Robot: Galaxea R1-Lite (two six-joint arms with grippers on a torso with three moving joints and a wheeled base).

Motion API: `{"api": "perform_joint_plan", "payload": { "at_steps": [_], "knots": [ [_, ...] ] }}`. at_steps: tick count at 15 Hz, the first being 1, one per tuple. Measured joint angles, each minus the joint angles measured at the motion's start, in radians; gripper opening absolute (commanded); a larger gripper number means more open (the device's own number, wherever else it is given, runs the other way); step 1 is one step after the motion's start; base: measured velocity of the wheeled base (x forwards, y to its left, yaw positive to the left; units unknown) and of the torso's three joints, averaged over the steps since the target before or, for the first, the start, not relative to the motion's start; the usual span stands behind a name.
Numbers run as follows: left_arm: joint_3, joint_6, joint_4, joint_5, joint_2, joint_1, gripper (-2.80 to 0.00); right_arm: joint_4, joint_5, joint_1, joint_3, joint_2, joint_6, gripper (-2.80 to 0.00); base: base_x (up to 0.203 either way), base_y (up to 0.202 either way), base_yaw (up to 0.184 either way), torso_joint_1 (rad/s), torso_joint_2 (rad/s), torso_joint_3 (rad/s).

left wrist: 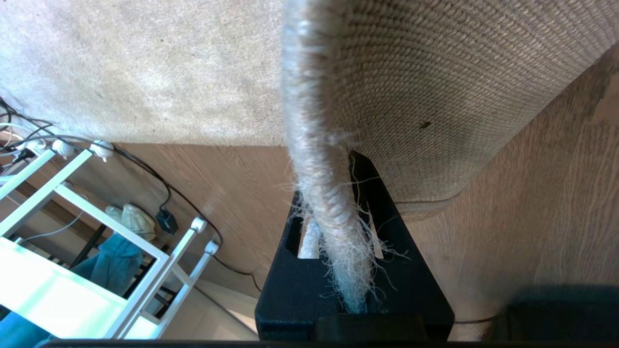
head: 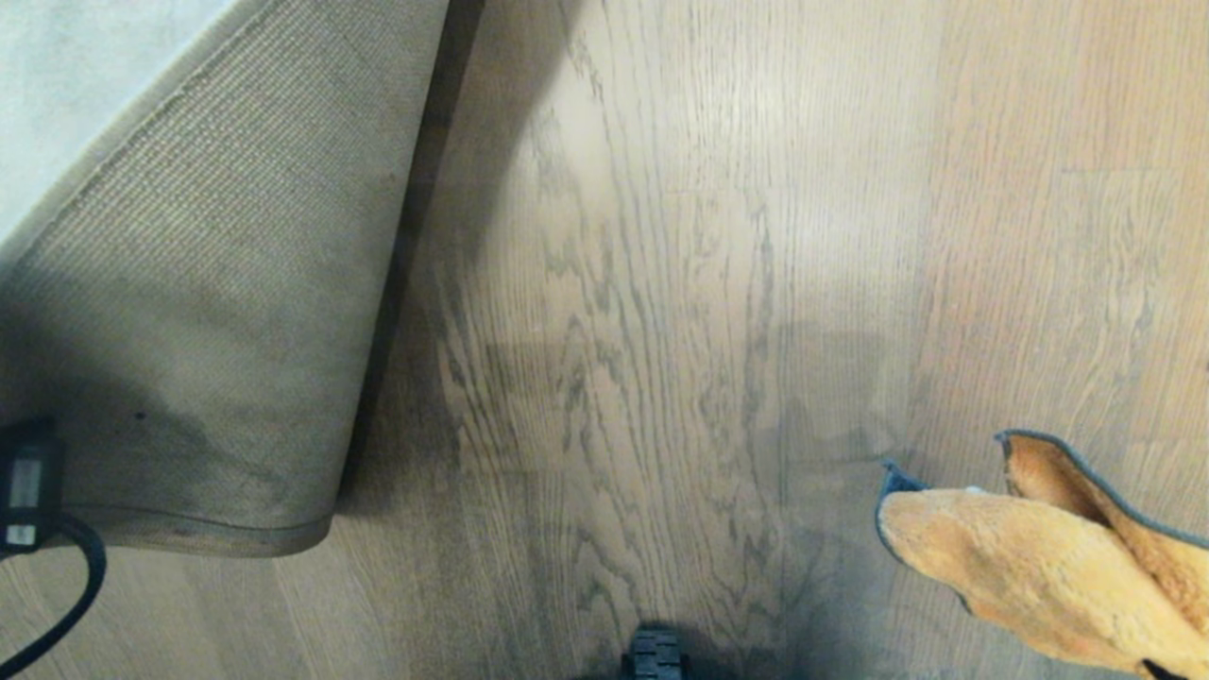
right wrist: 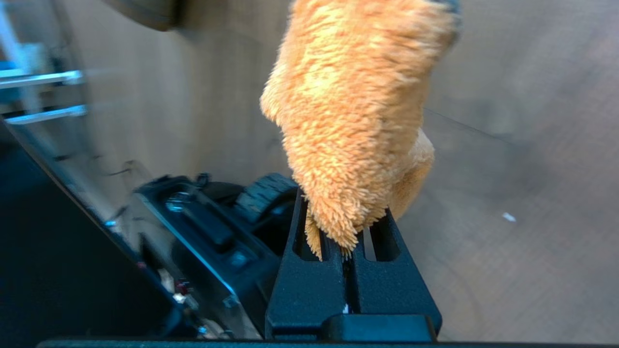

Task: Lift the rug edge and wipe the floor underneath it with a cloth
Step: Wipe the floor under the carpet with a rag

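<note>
The rug edge [left wrist: 319, 145] is lifted off the floor [head: 661, 283] and folded back, its tan woven backing [head: 217, 312] facing up. My left gripper [left wrist: 329, 183] is shut on that frayed border; in the head view only the black body of the left arm [head: 28, 491] shows at the left margin, beside the fold. The orange cloth [head: 1030, 557] hangs above the planks at the lower right. In the right wrist view my right gripper [right wrist: 344, 212] is shut on the cloth [right wrist: 358, 106], and the fluffy bulk hides its fingertips.
The pale rug pile [head: 76, 76] lies at the far left. A wheel of my base [head: 655, 654] shows at the near edge. In the left wrist view a white rack [left wrist: 96, 232], black cables [left wrist: 145, 166] and a pale shoe [left wrist: 130, 220] stand beyond the rug.
</note>
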Motion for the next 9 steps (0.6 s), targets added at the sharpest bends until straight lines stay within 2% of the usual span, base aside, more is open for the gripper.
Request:
{"api": "perform_joint_plan", "payload": {
  "at_steps": [3,6,9],
  "knots": [
    [-0.006,0.0,-0.001,0.0,0.027,0.0,-2.8,-0.057,0.057,0.05,-0.054,0.161,0.008,-2.8,0.0,0.0,0.0,0.0,0.0,0.0],
    [-0.021,-0.001,-0.001,0.003,0.06,0.001,-2.8,-0.119,0.067,0.196,-0.117,0.319,0.048,-2.8,0.0,0.0,0.0,0.0,0.0,0.0],
    [-0.035,-0.013,-0.001,0.005,0.093,0.001,-2.8,-0.262,0.052,0.339,-0.163,0.492,0.108,-2.8,0.0,0.0,0.0,0.0,0.0,0.0]
  ]
}}
